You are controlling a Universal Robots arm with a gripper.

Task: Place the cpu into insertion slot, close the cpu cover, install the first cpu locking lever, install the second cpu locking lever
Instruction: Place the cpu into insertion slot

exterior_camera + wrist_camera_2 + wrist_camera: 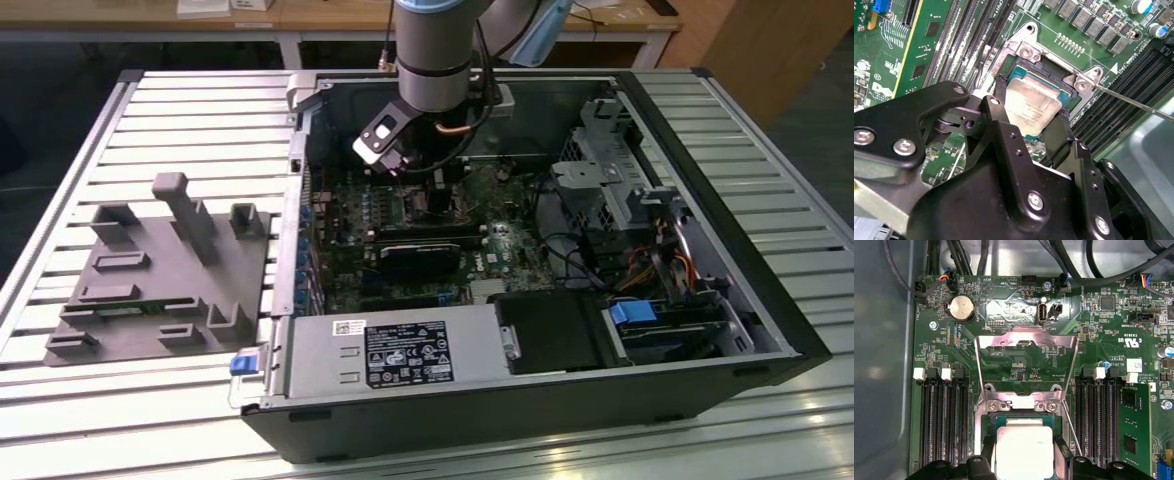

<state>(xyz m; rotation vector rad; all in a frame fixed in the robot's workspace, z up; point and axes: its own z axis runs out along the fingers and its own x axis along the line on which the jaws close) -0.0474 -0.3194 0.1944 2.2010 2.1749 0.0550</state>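
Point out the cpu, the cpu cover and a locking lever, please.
cpu point(1024, 450): first wrist view, middle of its silver top.
cpu cover point(1026, 341): first wrist view, far bar of the open frame.
locking lever point(1134, 103): second wrist view, its thin wire shaft.

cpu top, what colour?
The cpu top is plain dull silver-grey metal with no pattern. It shows best in the first wrist view.

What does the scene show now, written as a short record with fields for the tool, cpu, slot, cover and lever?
tool: low over the insertion slot, straddling the cpu
cpu: flat in the insertion slot, silver top up
cpu cover: open, hinged back away from the cpu
lever: one thin rod beside the slot, not holding the cover down
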